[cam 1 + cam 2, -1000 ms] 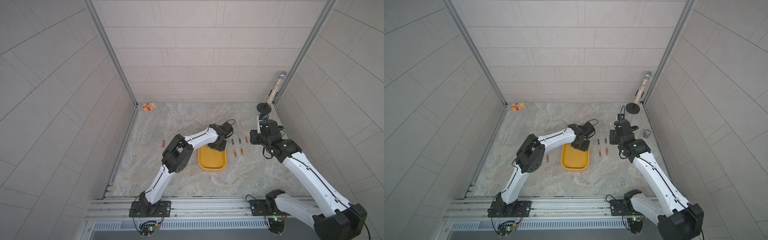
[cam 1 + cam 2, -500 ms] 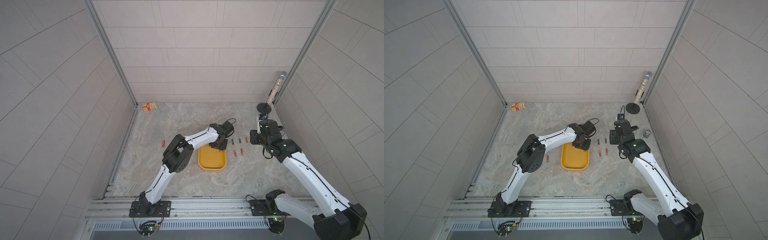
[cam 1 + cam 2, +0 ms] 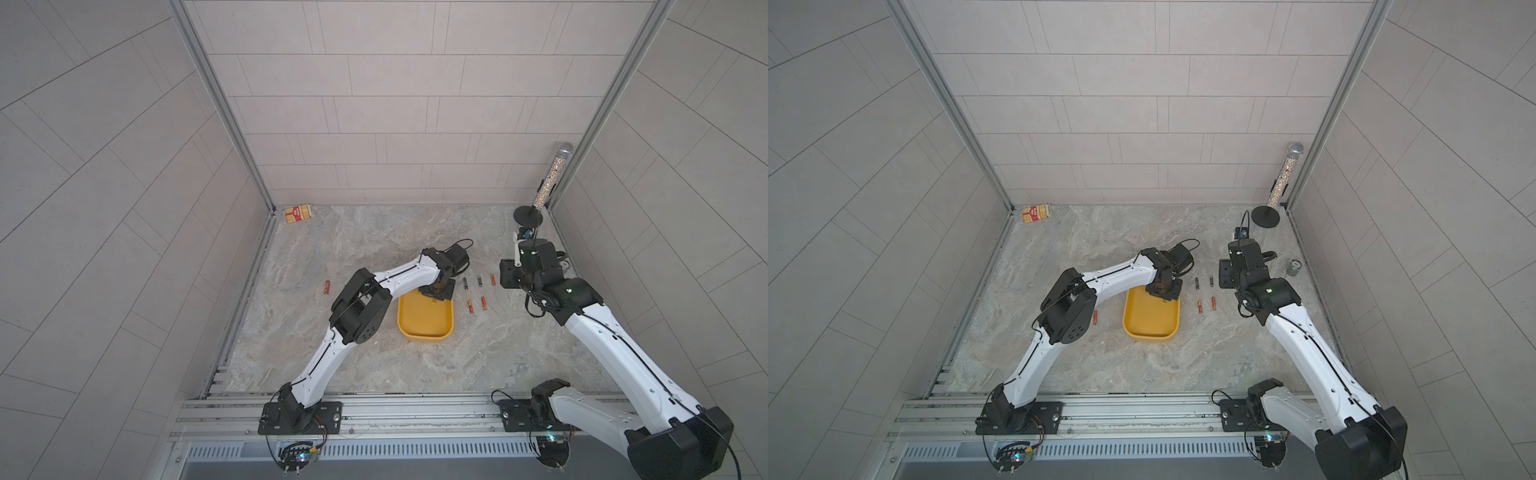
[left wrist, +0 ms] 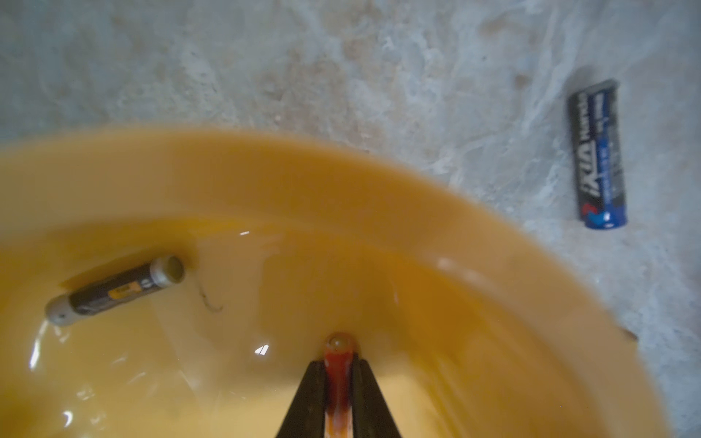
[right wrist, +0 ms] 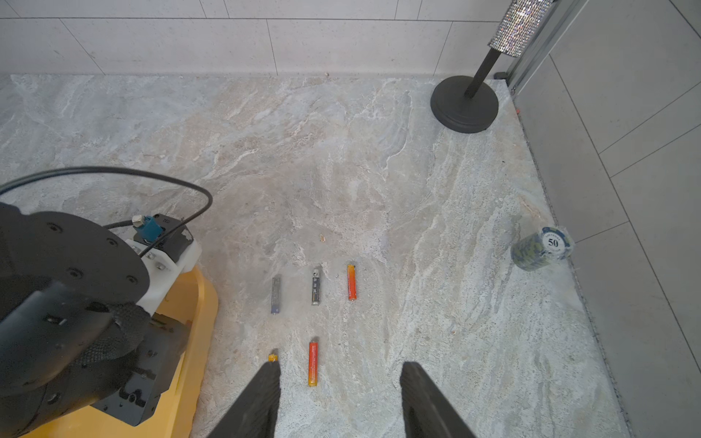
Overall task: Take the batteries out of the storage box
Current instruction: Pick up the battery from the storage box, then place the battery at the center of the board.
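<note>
Left hand (image 4: 338, 369) pinches an orange battery (image 4: 337, 349) low inside the yellow box (image 4: 265, 170), close to its wall. One black battery (image 4: 113, 290) lies there too. Right hand (image 5: 339, 369) hangs wide above open worktop (image 5: 379, 189).

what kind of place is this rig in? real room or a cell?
Probably a robot test cell: pale grey tiled panel walls on aluminium posts, white left arm and right arm bolted to a slotted aluminium rail, and a shallow yellow plastic tub staged on a marble-look tabletop.
</note>
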